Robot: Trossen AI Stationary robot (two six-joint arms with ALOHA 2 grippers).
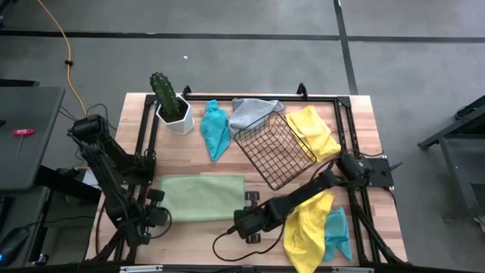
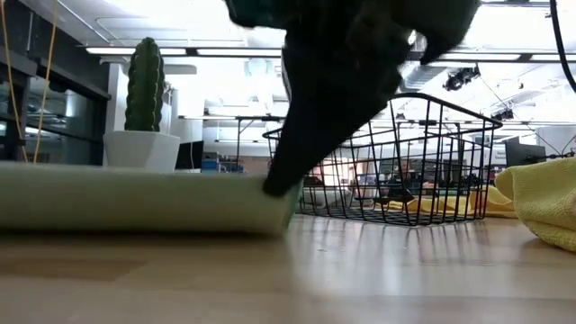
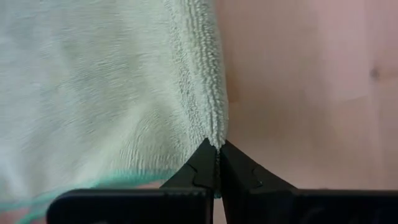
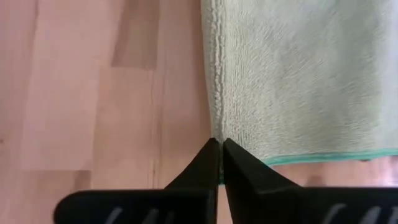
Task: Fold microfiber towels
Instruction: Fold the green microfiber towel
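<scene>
A light green towel lies spread on the near half of the wooden table, between my two arms. My left gripper is shut at its near-left corner. My right gripper is shut at its near-right corner. In the low view the green towel's near edge is raised off the table, with the right gripper holding its right end. A teal towel, a grey towel and a yellow towel lie at the far side. My left gripper pinches the green towel's corner between its two fingertips, where the thick side edge meets the teal-hemmed edge. It comes steeply from above. The far part of the towel lies on the table. My right gripper pinches the green towel's near-right corner between its fingertips, beside the teal hem. The fingers slant down from the right. The cloth beyond the raised edge lies on the wood.
A black wire basket stands tilted just beyond the green towel, right of centre. A potted cactus is at the far left. Another yellow towel and a teal one lie bunched at the near right, under the right arm.
</scene>
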